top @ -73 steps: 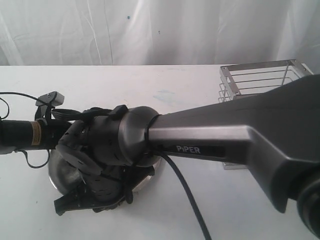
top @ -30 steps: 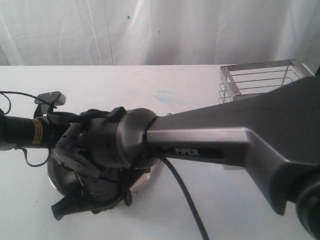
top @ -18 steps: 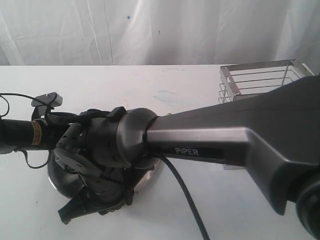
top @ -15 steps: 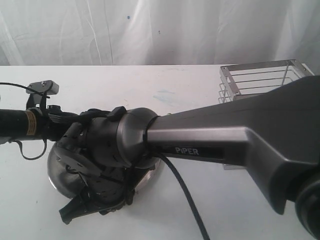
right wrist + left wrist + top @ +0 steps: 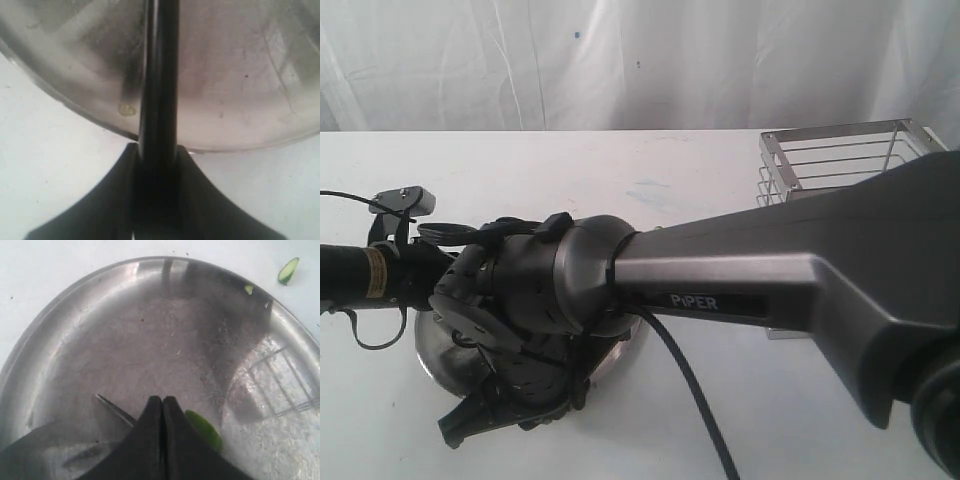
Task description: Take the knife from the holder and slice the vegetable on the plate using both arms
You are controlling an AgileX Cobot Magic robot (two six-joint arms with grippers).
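Note:
The steel plate (image 5: 150,315) fills the left wrist view. My left gripper (image 5: 162,401) is shut low over it, with nothing seen between its fingers. A green piece of the vegetable (image 5: 204,429) lies on the plate against one finger and is partly hidden by it. A thin dark sliver (image 5: 116,410) runs out from the other side. My right gripper (image 5: 157,150) is shut on the black knife (image 5: 160,75), which reaches out over the plate's rim (image 5: 100,125). In the exterior view the right arm (image 5: 740,270) hides most of the plate (image 5: 428,352).
A cut green slice (image 5: 288,271) lies on the white table just outside the plate, and a tiny bit (image 5: 248,289) sits near the rim. The wire holder (image 5: 840,160) stands at the back right. The left arm (image 5: 370,270) comes in from the left edge.
The left arm has drawn back toward the left, lifting briefly and then dropping again. The right arm and knife have barely moved.

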